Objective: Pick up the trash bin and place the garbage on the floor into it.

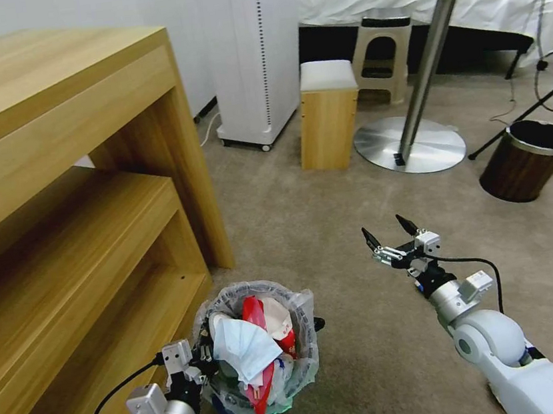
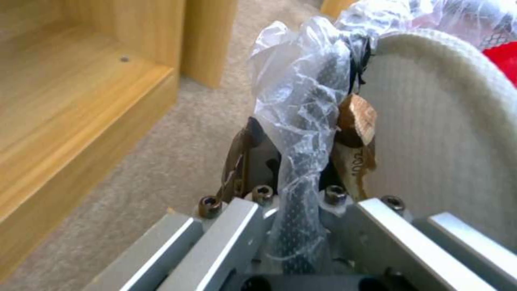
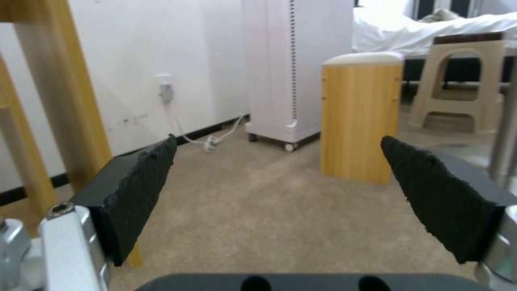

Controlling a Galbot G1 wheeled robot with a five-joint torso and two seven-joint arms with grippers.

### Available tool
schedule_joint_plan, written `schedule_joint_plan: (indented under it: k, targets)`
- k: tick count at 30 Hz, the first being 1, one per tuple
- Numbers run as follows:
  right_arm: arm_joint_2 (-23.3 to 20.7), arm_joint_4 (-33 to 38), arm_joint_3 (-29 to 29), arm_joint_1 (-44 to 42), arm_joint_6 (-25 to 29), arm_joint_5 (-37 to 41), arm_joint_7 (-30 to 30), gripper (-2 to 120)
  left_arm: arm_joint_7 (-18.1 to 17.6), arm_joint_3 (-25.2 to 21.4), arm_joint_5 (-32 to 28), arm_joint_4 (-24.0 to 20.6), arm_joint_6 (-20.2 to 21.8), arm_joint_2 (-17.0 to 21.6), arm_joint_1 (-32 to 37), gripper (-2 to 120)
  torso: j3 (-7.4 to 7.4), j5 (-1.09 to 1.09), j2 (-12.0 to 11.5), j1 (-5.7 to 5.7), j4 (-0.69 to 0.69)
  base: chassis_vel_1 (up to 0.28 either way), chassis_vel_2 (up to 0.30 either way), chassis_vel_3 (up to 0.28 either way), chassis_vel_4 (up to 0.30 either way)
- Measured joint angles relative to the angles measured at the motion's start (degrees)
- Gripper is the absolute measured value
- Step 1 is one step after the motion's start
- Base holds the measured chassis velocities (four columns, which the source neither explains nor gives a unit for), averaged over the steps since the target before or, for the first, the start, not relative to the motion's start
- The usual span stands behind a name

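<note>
Head view: the trash bin (image 1: 262, 356) sits low at the near left of the carpeted floor (image 1: 334, 240), just beside the bottom front corner of the wooden shelf unit (image 1: 69, 212). Its clear plastic liner (image 1: 303, 311) folds out over the rim, and blue shows near its base. The bin is packed to the top with garbage: a light-blue mask (image 1: 244, 352) lies across the pile, a red wrapper (image 1: 255, 314) stands up behind it, and white pieces crowd around them.

The left gripper (image 1: 202, 364) is at the bin's near-left rim, with its fingers closed on the mesh wall and liner. The left wrist view shows this up close: the crinkled liner (image 2: 301, 101) and black mesh run down between the fingers (image 2: 237, 161), with the torn, tan-brown tip of the gripper's own right finger and the ribbed sole of a white slipper (image 2: 436, 133) pressed against the inner side of the rim.

The right gripper (image 1: 391, 236) hovers above bare carpet to the right of the bin, well apart from it, with its fingers spread wide and nothing between them. In the right wrist view the two black fingers (image 3: 137, 194) frame open carpet, with a small wooden stool (image 3: 361, 121) and a white upright appliance (image 3: 296, 68) beyond.

Farther off on the floor's right side stands a brown wood-grain bin (image 1: 525, 160), next to the round base of a white table (image 1: 410, 143).
</note>
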Motion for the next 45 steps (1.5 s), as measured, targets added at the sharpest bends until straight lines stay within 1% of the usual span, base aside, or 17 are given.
schedule_joint_plan:
  k: [38,45]
  targets:
    - [1.1,-1.6,-2.2,1.1,1.2,-0.2,0.2,97,-0.1,-0.2,-0.2,0.7,-0.4,-0.4,-0.4,1,0.00,0.00,0.0,0.00,0.00,-0.067,-0.067,-0.061,-0.065]
    - [1.4,-1.7,-2.4,1.1,1.6,0.3,0.1,99,-0.1,-0.3,-0.1,0.8,-0.8,-0.4,-0.4,1,0.00,0.00,0.0,0.00,-0.01,-0.065,-0.061,-0.054,-0.058]
